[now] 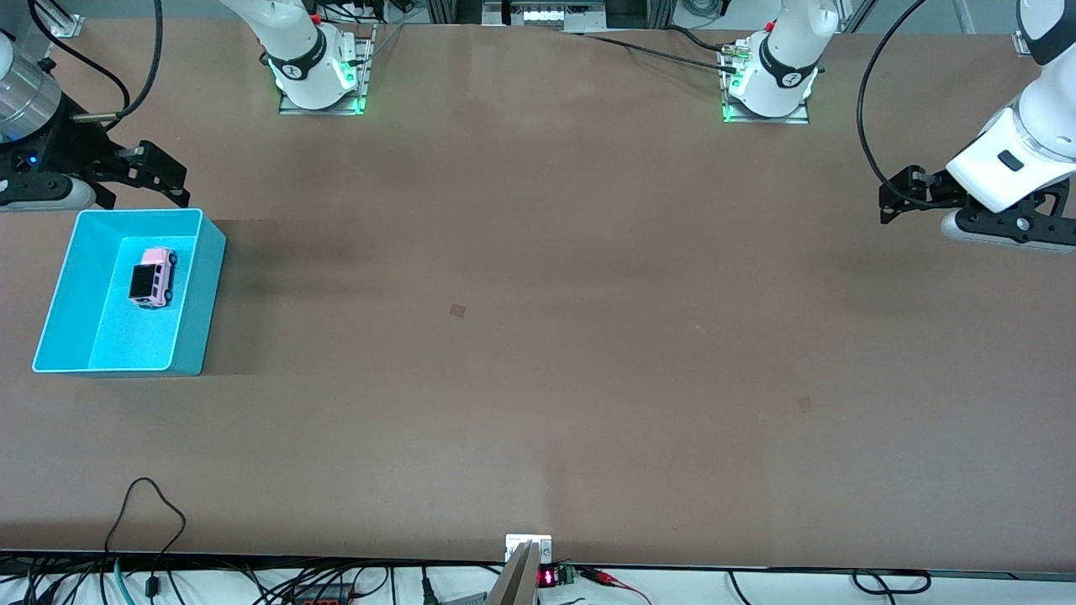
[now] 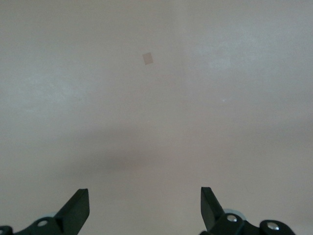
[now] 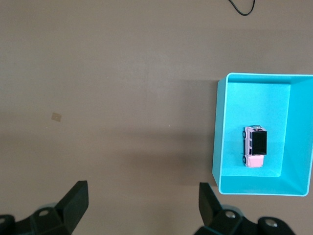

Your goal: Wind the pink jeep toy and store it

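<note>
The pink jeep toy [image 1: 154,277], light pink with a black roof panel, lies inside the cyan bin [image 1: 200,294] at the right arm's end of the table. It also shows in the right wrist view [image 3: 255,147], on the floor of the bin [image 3: 218,132]. My right gripper [image 1: 147,172] is open and empty, up over the table just beside the bin's rim on the robots' side. My left gripper [image 1: 901,197] is open and empty over bare table at the left arm's end. Its wrist view shows only tabletop between its fingers [image 2: 78,205].
Two small tape squares lie on the brown table, one near the middle [image 1: 457,310] and one nearer the front camera [image 1: 804,404]. A black cable loop [image 1: 147,504] rests at the table's front edge. The arm bases [image 1: 319,76] stand along the top.
</note>
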Available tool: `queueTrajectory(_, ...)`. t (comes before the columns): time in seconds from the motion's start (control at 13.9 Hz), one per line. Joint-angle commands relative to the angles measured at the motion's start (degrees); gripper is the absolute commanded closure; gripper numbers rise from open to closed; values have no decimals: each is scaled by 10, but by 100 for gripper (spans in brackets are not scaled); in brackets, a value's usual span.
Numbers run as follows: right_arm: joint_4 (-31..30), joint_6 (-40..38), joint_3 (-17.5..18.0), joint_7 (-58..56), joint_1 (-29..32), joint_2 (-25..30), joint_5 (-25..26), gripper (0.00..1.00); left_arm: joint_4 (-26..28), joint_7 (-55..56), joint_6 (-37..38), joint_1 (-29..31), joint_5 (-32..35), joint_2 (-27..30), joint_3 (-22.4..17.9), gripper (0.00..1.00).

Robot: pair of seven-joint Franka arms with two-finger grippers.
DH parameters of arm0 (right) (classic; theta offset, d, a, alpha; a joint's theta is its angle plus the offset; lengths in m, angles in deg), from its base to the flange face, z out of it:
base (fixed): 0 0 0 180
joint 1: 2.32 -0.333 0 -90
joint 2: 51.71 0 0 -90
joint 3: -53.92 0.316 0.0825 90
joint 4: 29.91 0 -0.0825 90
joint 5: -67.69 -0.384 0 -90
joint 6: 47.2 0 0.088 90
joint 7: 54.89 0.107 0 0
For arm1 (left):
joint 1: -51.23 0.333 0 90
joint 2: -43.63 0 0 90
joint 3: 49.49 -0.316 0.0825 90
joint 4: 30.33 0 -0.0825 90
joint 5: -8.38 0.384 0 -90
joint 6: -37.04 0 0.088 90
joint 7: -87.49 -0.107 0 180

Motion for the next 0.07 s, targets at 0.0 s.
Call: queueTrajectory(0.0,5,-5,1,-15,7,0,-11,0,-9,5,12,-1,-9,2,1,0)
